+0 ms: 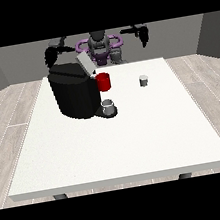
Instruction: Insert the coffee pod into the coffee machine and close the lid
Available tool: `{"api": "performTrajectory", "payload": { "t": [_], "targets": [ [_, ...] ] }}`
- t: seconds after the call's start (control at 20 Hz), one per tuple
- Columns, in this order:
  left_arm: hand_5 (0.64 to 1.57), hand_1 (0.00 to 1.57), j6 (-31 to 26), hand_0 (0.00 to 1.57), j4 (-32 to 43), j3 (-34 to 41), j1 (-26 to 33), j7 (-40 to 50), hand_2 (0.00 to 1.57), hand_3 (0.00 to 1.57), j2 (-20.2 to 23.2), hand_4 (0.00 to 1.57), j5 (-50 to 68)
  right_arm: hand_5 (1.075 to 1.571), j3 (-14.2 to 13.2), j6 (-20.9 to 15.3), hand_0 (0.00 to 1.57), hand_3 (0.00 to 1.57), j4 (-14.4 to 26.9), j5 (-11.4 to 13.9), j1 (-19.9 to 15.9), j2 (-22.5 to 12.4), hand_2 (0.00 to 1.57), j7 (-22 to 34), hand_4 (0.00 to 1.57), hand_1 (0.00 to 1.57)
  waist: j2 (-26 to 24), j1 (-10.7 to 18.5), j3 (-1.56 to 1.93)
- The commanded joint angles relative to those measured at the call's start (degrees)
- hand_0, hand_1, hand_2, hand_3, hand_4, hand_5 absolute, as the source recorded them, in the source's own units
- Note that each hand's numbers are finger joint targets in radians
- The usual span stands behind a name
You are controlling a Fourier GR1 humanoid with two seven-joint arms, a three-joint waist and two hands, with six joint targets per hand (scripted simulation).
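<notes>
Two hands are hanging in the air above the counter's far edge, neither one touching anything. The hand at the view's left is hovering just over the top of the coffee machine, near the far left corner; its fingers are too dark and small to read, so I cannot tell whether they are open or curled. The hand at the view's right is hanging past the far edge, well apart from everything on the counter, and its fingers are equally unreadable from here.

Coffee machine is sitting toward the far left part of the counter, a black boxy body. Its lid is standing tilted up and open at the top right of the body. A red part is sticking out on the machine's right side, possibly a holder or a cup, hard to say. A small grey cup is resting on the machine's base plate, below the red part.

Coffee pod is standing upright on the counter, small and grey-white, toward the far right part, well apart from the machine and not yet inserted. It is sitting nearer the far edge than the near edge, with bare white surface around it.
</notes>
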Motion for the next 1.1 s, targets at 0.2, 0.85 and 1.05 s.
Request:
{"api": "performTrajectory", "payload": {
  "t": [0.2,0.85,1.05],
  "targets": [
    [1.571,0.0,-1.2,0.0,3.0,3.9,-3.3,-1.1,0.0,0.0,7.3,0.0,-5.5,1.571,0.0,-2.6,0.0,0.0,-1.4,-0.7,-2.8,1.1,0.0,1.0,0.16,0.0,1.5,-1.8,0.04],
    [1.571,0.0,-3.2,0.0,21.1,8.4,-18.6,6.6,0.0,0.0,12.7,0.0,-8.1,1.571,5.2,-2.1,0.0,0.0,-1.8,0.5,-5.9,1.8,0.0,0.9,0.26,0.0,7.4,-8.3,0.03],
    [1.571,0.0,-3.3,0.0,28.3,11.1,-22.7,2.9,0.0,0.0,13.7,0.0,-7.6,1.571,3.3,-1.8,0.0,0.0,0.0,-0.5,-10.8,0.4,0.0,2.0,0.35,0.0,11.9,-7.7,0.02]
  ]
}}
